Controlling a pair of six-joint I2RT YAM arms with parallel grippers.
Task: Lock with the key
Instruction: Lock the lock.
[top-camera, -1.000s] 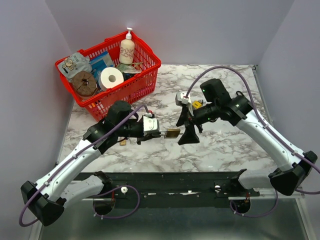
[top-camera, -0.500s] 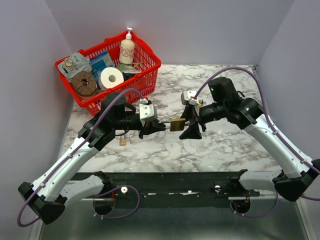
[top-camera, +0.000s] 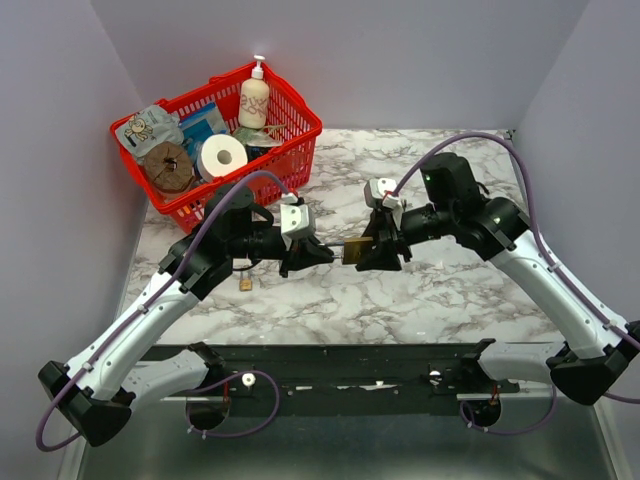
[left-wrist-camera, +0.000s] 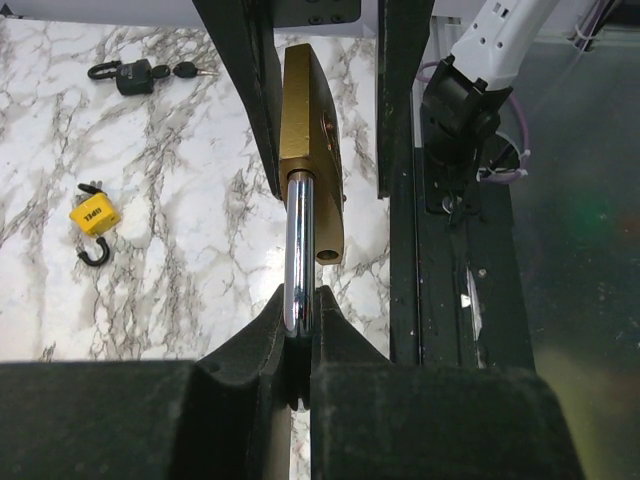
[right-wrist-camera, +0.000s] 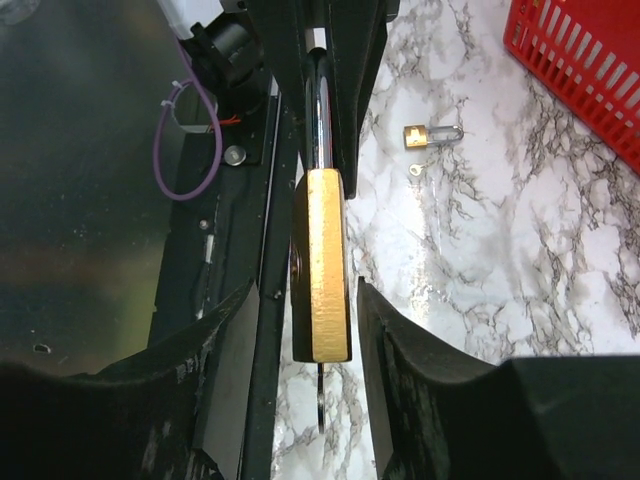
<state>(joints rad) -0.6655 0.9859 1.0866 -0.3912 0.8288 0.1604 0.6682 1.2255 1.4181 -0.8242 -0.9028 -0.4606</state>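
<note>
Where the left gripper (left-wrist-camera: 298, 318) pinches its smooth steel shackle (left-wrist-camera: 298, 240) tight, the brass padlock (top-camera: 351, 250) hangs above the marble table (top-camera: 420, 300); the right gripper (right-wrist-camera: 305, 300) straddles its flat body, jaws half open, not touching. Only the left wrist view shows a yellow padlock (left-wrist-camera: 93, 215).

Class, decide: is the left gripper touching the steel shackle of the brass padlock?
Touching. The left wrist view shows the shackle pinched between the fingers of the left gripper, with no gap on either side.
</note>
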